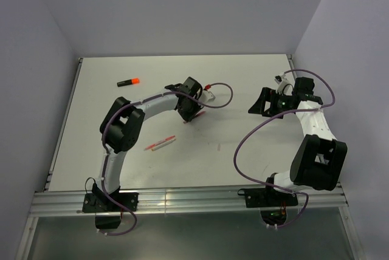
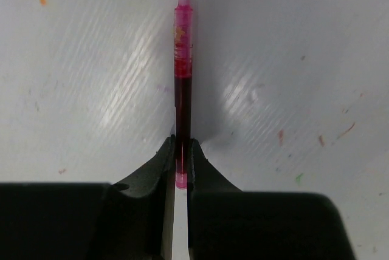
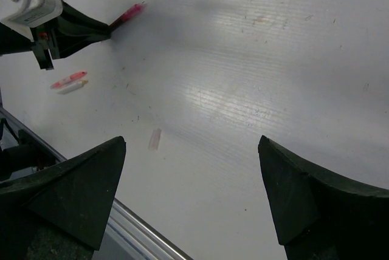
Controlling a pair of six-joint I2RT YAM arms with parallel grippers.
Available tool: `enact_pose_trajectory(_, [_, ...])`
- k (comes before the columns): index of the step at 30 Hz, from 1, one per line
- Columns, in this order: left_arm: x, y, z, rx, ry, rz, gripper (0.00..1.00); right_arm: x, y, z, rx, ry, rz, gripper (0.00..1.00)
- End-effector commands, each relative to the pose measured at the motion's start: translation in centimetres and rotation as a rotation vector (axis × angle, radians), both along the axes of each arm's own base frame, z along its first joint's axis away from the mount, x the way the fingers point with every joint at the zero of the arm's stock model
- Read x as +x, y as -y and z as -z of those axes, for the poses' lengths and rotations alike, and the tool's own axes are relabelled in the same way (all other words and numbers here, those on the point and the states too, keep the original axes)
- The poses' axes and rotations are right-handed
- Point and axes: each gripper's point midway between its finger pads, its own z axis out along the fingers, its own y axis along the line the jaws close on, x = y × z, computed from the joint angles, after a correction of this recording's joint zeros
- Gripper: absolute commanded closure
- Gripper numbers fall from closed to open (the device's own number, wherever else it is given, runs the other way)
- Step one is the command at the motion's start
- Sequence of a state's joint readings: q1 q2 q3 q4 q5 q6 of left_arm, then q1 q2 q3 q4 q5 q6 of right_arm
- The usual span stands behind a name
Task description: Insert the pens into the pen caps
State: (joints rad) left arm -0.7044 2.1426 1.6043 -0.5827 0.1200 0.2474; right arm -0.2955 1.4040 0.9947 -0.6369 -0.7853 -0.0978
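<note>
Red pen [image 2: 183, 84] pinched by left fingers [image 2: 163, 163]; right fingers [image 3: 73, 193] spread; overhead alone shows marker [image 1: 128, 81].

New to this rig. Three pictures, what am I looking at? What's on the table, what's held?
Two robot arms are bolted at the table's near edge. One picture looks down from above and behind them; the other two come from a camera on each wrist.

The left gripper has its fingers shut on a thin dark-red pen, needle tip pointing away. The right gripper is open and holds nothing.

On the table: a black marker with an orange end at the far left, red and white stick pens side by side near the middle, and a small pale cap near the right gripper.
</note>
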Motion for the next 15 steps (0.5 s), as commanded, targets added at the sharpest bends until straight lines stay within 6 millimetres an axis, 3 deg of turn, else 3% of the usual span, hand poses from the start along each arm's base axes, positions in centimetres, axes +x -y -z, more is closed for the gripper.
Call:
enact_pose_trajectory(1, [-5.1, -7.3, 3.6, 0.228, -0.203, -0.007, 0.95, 0.9, 0.2, -1.0, 0.010, 0.033, -0.005, 0.03])
enact_pose_trajectory(6, [-5.0, -7.2, 3.4, 0.228, -0.205, -0.010, 0.75, 1.1, 0.2, -1.1, 0.018, 0.031, -0.004, 0.03])
enact_pose_trajectory(9, [-3.4, -5.9, 2.9, 0.216, -0.188, -0.016, 0.68, 1.1, 0.1, -1.0, 0.023, 0.026, -0.006, 0.03])
enact_pose_trajectory(10, [-2.1, -4.9, 1.9, 0.192, -0.159, -0.023, 0.68, 1.1, 0.1, -1.0, 0.023, 0.026, -0.005, 0.03])
enact_pose_trajectory(15, [-0.1, -3.4, 2.4, 0.203, -0.163, -0.021, 0.66, 1.2, 0.2, -1.2, 0.013, 0.034, -0.004, 0.03])
